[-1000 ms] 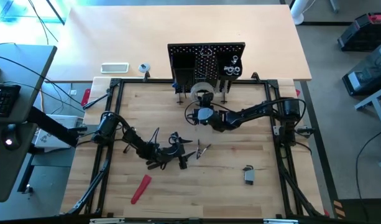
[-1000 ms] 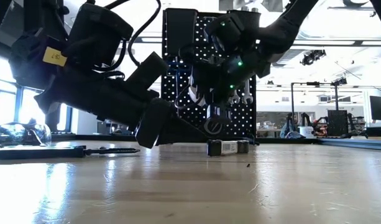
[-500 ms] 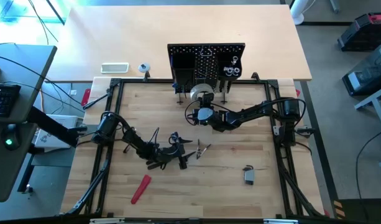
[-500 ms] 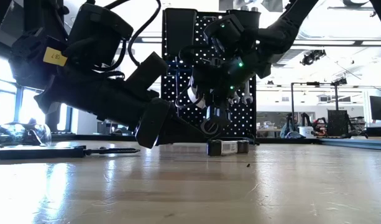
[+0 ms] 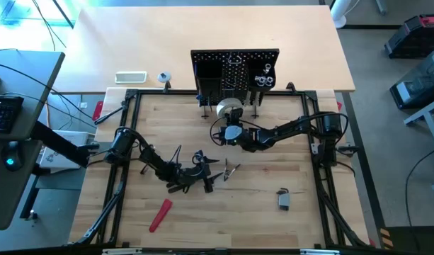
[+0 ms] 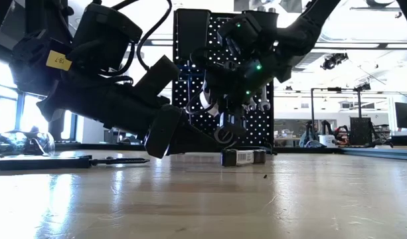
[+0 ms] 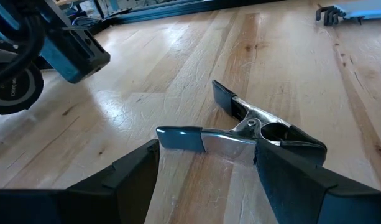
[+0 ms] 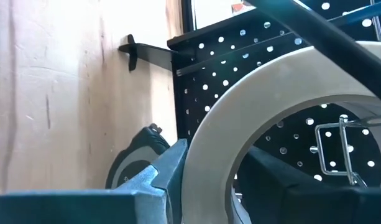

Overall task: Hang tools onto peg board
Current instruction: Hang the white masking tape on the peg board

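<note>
Just before black perforated metal peg board (image 5: 234,69), right claw (image 5: 231,120) had opened around white tape roll (image 8: 252,124), fingers across ring wall; wire hook (image 8: 339,149) lay straight ahead through ring. Left claw (image 7: 206,180) wide over silver clamp (image 7: 252,127) on bench (image 5: 266,184).

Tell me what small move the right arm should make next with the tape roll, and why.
Probably ease back: the tape roll sits at the peg board by a wire hook, and the right gripper has its fingers either side of the rim.
</note>
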You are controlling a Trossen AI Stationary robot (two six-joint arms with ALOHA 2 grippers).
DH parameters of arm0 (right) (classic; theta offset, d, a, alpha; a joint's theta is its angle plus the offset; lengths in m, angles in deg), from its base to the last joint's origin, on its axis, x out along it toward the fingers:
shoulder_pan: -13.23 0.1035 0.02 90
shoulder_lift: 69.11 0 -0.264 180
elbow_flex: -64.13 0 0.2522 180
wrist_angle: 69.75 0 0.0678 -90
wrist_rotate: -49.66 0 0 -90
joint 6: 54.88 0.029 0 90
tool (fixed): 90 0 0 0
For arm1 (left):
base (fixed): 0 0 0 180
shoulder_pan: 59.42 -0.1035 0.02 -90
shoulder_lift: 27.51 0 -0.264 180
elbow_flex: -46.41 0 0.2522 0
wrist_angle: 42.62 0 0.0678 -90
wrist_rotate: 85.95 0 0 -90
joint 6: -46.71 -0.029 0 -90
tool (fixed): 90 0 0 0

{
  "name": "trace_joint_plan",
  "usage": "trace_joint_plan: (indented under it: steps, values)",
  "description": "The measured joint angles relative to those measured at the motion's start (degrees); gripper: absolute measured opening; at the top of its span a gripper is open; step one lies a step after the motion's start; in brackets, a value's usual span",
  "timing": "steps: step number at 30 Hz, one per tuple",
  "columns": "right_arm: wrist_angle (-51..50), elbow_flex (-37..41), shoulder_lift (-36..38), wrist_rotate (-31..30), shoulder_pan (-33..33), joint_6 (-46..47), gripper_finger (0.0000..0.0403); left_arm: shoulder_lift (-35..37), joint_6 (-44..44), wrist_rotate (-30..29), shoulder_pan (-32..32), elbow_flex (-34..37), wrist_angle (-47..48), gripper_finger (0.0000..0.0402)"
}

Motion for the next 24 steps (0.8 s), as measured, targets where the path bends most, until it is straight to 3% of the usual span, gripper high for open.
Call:
trace_joint_plan:
  steps: [8,16,24]
  values:
    - [-1.2,0.0,0.0,0.8,0.4,1.6,0.0127,0.0,0.1,0.0,0.1,0.0,0.0,0.0255]
    - [-1.6,0.0,0.0,-0.8,0.5,2.8,0.0184,-0.1,0.1,0.0,0.1,0.0,0.0,0.0255]
    - [-1.9,0.0,0.0,-2.6,2.4,2.6,0.0192,-0.1,0.1,0.0,0.1,0.0,0.0,0.0255]
